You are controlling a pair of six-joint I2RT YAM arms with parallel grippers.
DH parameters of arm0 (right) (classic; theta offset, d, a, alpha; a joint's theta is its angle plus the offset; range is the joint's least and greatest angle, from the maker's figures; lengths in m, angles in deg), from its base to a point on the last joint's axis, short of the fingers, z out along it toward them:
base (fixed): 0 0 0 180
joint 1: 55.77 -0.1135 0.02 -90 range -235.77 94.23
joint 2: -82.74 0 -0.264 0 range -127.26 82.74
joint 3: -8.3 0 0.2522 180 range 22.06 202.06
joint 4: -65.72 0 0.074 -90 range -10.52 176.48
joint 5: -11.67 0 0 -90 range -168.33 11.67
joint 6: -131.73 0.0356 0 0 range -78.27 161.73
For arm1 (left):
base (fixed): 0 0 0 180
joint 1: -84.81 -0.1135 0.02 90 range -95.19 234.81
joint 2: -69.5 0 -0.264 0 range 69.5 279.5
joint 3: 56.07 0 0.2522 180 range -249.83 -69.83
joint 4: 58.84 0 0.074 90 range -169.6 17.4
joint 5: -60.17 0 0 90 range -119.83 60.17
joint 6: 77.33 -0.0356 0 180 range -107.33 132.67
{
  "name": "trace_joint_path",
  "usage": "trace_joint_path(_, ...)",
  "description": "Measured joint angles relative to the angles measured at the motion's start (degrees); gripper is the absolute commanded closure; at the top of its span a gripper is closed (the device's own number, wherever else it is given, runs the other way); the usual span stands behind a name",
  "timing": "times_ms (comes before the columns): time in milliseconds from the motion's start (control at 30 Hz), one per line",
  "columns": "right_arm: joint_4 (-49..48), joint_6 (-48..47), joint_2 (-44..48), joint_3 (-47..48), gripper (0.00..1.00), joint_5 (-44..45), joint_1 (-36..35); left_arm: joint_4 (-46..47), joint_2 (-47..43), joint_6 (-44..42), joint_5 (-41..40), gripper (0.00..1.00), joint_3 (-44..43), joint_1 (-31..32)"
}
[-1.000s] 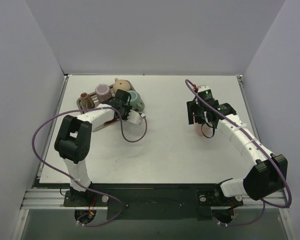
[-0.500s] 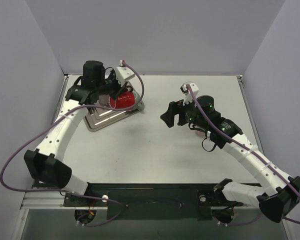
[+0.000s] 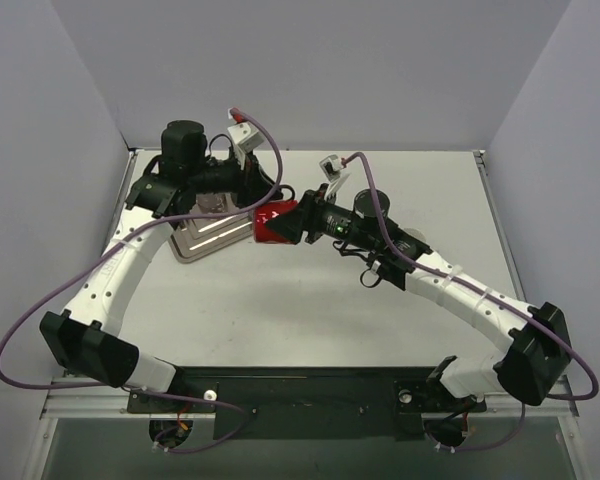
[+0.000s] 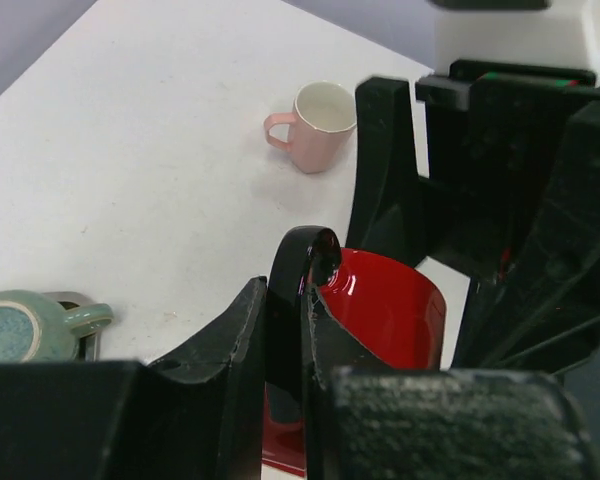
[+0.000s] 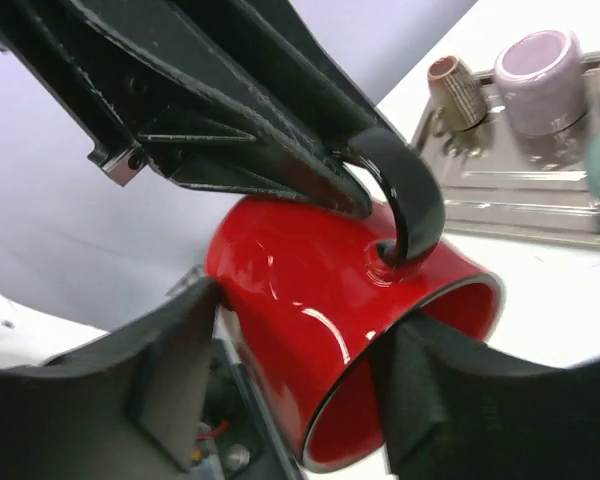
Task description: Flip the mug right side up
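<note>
Mid-air handover step: L fingers [image 4: 230, 340] pinched shut on red mug [image 4: 380, 305] by handle [image 5: 410, 200], R fingers [image 5: 170, 370] straddling body, grip unconfirmed; next, R must clamp before L releases.

Bright even light; soft shadows; glare on mug [image 5: 300, 290]; foreground blurred.

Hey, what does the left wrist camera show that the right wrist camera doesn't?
Only the left wrist view shows a pink mug standing upright on the table. Only the right wrist view shows a lilac cup and a brown ribbed jar on the metal tray. Both show the red mug, its black handle pinched by the left gripper, with the right gripper astride its body, plus part of a teal pot.
</note>
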Motion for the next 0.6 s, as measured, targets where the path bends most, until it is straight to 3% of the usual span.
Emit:
trace_joint_path(33,-0.79,1.40,-1.16,0.66,0.80,-0.55,-0.46,0.59,0.07,0.28,0.00,1.00,0.15,-0.11)
trace_joint_path(100,-2.69,4.59,-2.36,0.76,1.00,-1.95,-0.37,1.73,0.07,0.72,0.61,1.00,0.22,-1.11)
trace_joint_path(133,-4.02,6.23,-2.78,0.76,1.00,-2.71,0.07,2.80,0.07,0.68,0.94,1.00,0.24,-1.60)
trace_joint_path(167,-5.68,7.91,-2.95,0.76,1.00,-3.54,0.22,3.74,0.09,0.57,0.87,0.83,0.37,-1.77)
trace_joint_path(200,-6.14,8.31,-2.75,0.79,1.00,-3.39,0.11,4.57,0.09,0.48,0.85,0.29,0.68,-1.75)
trace_joint_path(233,-5.31,8.26,-2.25,0.76,1.00,-3.28,0.13,4.81,0.09,0.35,0.61,0.13,0.83,-1.57)
trace_joint_path(300,-1.49,4.68,-1.38,0.96,1.00,-0.96,-0.09,4.92,0.02,0.42,-1.05,0.13,1.07,-1.14)
trace_joint_path(400,13.16,-3.74,-0.83,2.91,1.00,6.71,-0.79,4.37,-0.15,-1.29,-6.60,0.12,2.73,-0.61)
trace_joint_path(600,38.07,-15.50,-9.16,10.97,1.00,23.67,0.17,4.07,-0.04,-13.00,-20.81,0.11,6.88,-0.76)
